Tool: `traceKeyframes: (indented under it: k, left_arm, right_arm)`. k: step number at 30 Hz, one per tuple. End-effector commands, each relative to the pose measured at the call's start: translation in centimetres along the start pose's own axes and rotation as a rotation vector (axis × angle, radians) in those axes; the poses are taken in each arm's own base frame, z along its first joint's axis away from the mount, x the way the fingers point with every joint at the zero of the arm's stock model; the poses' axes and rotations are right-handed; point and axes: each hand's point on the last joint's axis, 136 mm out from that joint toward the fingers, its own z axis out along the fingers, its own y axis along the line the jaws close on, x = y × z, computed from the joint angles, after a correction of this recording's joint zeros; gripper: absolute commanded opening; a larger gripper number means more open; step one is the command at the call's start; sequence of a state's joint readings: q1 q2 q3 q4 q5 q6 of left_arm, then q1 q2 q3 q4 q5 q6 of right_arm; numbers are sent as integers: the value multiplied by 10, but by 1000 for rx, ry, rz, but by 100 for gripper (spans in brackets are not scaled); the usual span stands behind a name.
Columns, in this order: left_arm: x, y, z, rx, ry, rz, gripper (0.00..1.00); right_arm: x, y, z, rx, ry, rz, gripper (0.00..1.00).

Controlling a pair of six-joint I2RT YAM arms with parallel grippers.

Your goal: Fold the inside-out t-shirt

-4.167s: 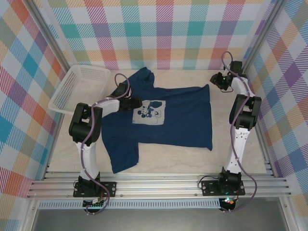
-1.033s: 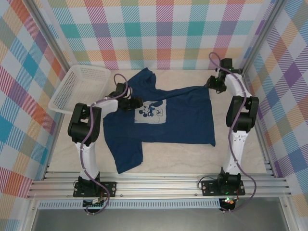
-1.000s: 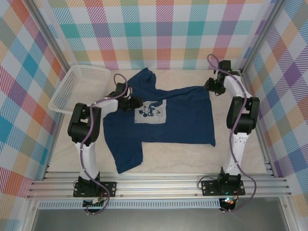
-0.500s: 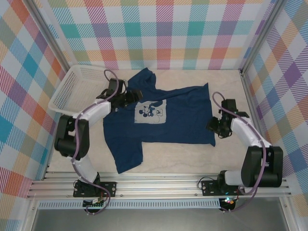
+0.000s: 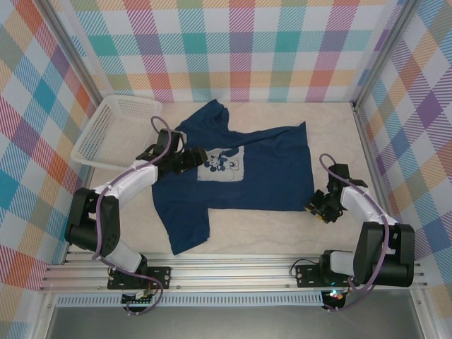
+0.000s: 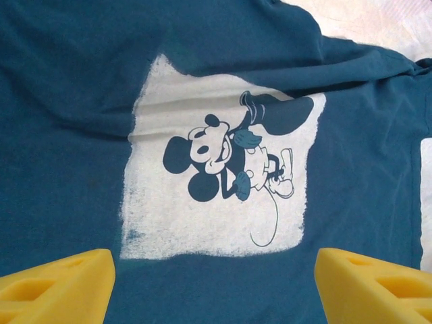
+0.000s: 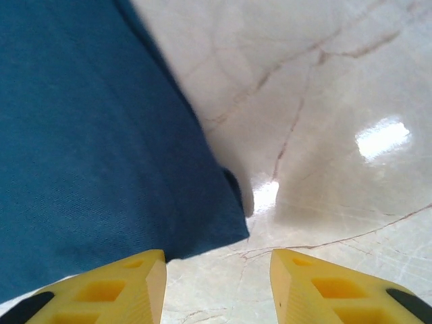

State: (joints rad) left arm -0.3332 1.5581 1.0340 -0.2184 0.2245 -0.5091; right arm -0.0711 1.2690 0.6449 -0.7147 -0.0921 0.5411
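While left tool [image 6: 214, 283] gaped above the print [image 6: 216, 175], right tool [image 7: 216, 263] gaped at inside-out t-shirt [image 7: 88, 135] hem corner; pre-fold grasp, pinch probably needed next.

You had the left arm [image 5: 131, 178] covering the shirt's [image 5: 261, 176] edge beside the print [image 5: 222, 164]; both wrist cameras cut the fingers [image 6: 61, 283] off below.

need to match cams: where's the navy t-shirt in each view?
Top external: the dark navy blue cotton t-shirt lies spread flat, centre of the picture.
Left wrist: its chest, with the pale cartoon-mouse print centred.
Right wrist: its hem corner, taking the left half.
Shared landmark: the pale marbled tabletop, bare beside the fabric in all three.
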Motion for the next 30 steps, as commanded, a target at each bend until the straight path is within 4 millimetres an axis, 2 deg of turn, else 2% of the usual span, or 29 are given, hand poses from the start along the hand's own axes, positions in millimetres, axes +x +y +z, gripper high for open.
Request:
traceKeyframes:
  k: [1,10,13,17,25,30]
  left_arm:
    - [5,-13,-6,24,12,19,78]
    - [13,-8,-6,8,27,27,78]
    - [14,-6,-9,-2,27,35,78]
    - [16,-4,-12,-7,24,42,78]
    - [44,12,-21,-47,100,33,78]
    - [84,29,-38,-136,192,45,76]
  right_arm:
    - [-2,5,7,-44,-1,61,44]
    - [-19,4,19,-8,-35,57,45]
    - [-26,2,23,4,-33,59,40]
    - [-30,4,27,7,-22,65,29]
    - [-47,12,25,4,-49,43,10]
    - [-56,24,17,-32,-71,4,3]
